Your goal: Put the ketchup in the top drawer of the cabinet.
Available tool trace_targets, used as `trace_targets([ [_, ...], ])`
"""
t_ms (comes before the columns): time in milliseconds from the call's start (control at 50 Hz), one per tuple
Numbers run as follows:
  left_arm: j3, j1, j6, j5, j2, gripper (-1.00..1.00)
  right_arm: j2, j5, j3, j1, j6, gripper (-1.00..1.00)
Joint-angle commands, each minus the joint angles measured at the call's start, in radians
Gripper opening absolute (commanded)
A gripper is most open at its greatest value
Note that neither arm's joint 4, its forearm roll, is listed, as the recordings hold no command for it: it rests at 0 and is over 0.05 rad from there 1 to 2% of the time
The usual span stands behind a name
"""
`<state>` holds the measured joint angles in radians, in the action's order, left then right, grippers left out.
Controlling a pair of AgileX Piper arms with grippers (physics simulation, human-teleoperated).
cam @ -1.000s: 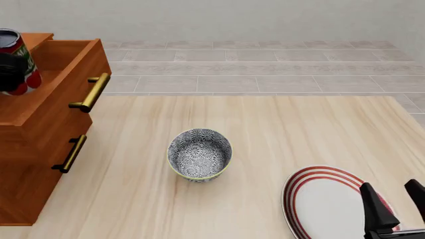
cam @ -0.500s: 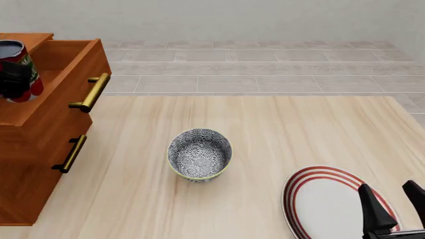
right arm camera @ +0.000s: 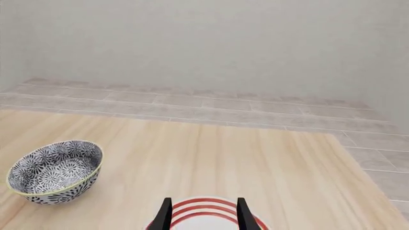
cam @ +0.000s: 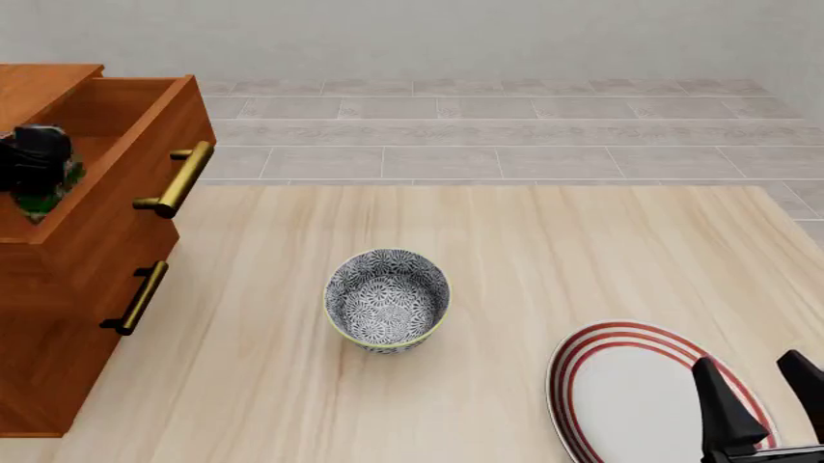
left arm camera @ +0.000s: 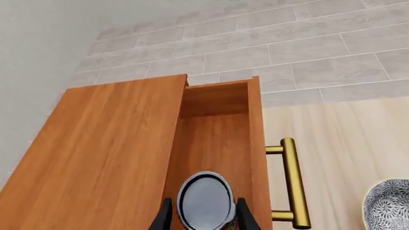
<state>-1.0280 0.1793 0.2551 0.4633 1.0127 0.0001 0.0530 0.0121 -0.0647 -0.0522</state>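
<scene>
The ketchup (left arm camera: 204,200) shows its pale grey round top in the left wrist view, low inside the open top drawer (left arm camera: 214,143). My left gripper (left arm camera: 204,216) is open around it, one finger on each side. From the front, the gripper (cam: 37,159) sits down inside the top drawer (cam: 123,183) of the cabinet (cam: 52,328) and hides most of the ketchup (cam: 42,202); only a green sliver shows. My right gripper (cam: 765,400) stands open at the near right, over a plate, holding nothing.
A patterned grey bowl (cam: 386,299) stands mid-table, also in the right wrist view (right arm camera: 56,170). A red-ringed white plate (cam: 631,386) lies at the near right. Brass bar handles (cam: 180,178) stick out from both drawer fronts; the lower drawer (cam: 139,297) is closed.
My left gripper has sunk with the ketchup from above the drawer's rim down into the drawer box. The right gripper has barely shifted.
</scene>
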Motion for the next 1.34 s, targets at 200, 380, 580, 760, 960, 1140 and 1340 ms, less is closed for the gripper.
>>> trace_targets([
  [200, -0.001, -0.005, 0.021, -0.007, -0.004, 1.0, 0.0, -0.001, -0.005, -0.007, 0.0, 1.0],
  [380, -0.04, -0.032, 0.014, 0.044, -0.053, 1.0, 0.0, 0.0, -0.003, -0.007, -0.001, 1.0],
  [580, -0.08, -0.076, 0.018, 0.117, -0.138, 1.0, 0.0, -0.002, -0.007, -0.008, -0.003, 1.0],
  [760, -0.108, -0.118, 0.005, 0.177, -0.204, 1.0, 0.0, 0.0, -0.007, -0.008, -0.004, 1.0],
  [960, -0.091, -0.174, 0.005, 0.221, -0.288, 1.0, 0.0, 0.001, -0.007, -0.008, -0.005, 1.0],
  [1140, -0.085, -0.217, -0.001, 0.265, -0.36, 1.0, 0.0, 0.003, -0.007, -0.007, -0.005, 1.0],
  [1340, -0.064, -0.308, 0.004, 0.353, -0.483, 1.0, 0.0, 0.008, -0.01, -0.006, -0.011, 1.0],
])
